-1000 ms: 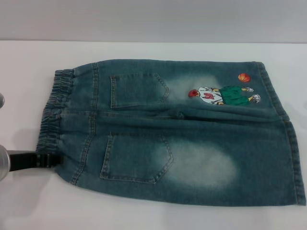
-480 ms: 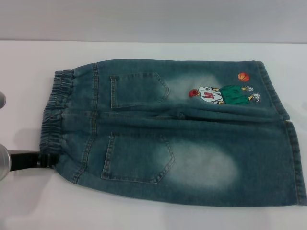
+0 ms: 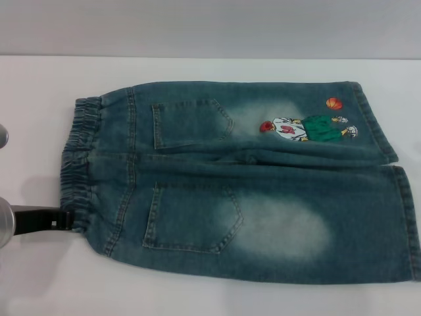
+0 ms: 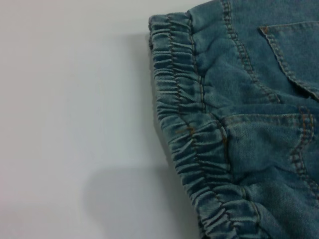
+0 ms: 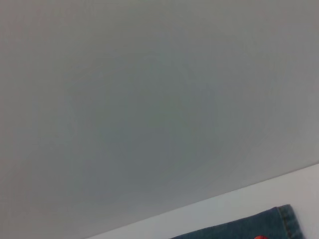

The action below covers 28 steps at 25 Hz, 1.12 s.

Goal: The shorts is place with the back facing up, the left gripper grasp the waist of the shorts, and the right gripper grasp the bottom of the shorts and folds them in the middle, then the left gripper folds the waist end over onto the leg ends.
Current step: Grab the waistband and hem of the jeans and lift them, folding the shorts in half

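Head view: left gripper (image 3: pixel 62 218) touching waist of the shorts (image 3: pixel 79 164).

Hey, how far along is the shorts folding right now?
Early. The shorts lie flat, back pockets up, with no fold made. The left gripper is at the near corner of the waist of the shorts, touching the elastic; a firm grasp cannot be told. The right gripper is out of sight, so the leg ends are ungrasped. Both folds remain.

The shorts (image 3: pixel 243 181) lie flat on the counter (image 3: pixel 210 299); the waist of the shorts (image 3: pixel 77 164) at their left, the left gripper (image 3: pixel 62 219) touching it.
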Tool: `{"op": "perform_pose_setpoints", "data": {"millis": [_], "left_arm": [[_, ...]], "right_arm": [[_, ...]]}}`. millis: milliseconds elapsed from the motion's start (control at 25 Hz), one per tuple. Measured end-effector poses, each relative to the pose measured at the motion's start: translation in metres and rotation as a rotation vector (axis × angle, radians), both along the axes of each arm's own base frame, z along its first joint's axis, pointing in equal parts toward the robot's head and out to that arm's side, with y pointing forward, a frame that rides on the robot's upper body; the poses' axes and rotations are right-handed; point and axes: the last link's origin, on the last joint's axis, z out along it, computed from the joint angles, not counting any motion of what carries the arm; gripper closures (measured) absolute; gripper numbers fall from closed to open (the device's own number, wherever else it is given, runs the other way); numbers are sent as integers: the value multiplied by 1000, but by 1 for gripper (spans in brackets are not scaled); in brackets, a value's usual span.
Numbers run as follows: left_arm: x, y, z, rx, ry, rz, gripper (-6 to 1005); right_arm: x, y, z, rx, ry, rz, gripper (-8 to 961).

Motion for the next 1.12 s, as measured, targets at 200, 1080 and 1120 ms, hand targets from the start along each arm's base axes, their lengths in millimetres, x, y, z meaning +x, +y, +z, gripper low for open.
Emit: {"op": "perform_pose_setpoints", "data": {"millis": [200, 1080, 1120], "left_arm": [[1, 0, 0, 0, 0, -5, 796], [21, 6, 8, 18, -4, -62, 967], [22, 7, 8, 18, -4, -64, 967]], "right_arm": [[-1, 0, 0, -5, 1, 3, 251], [13, -7, -7, -28, 36, -52, 250], [15, -8, -9, -36, 45, -62, 250]]}}
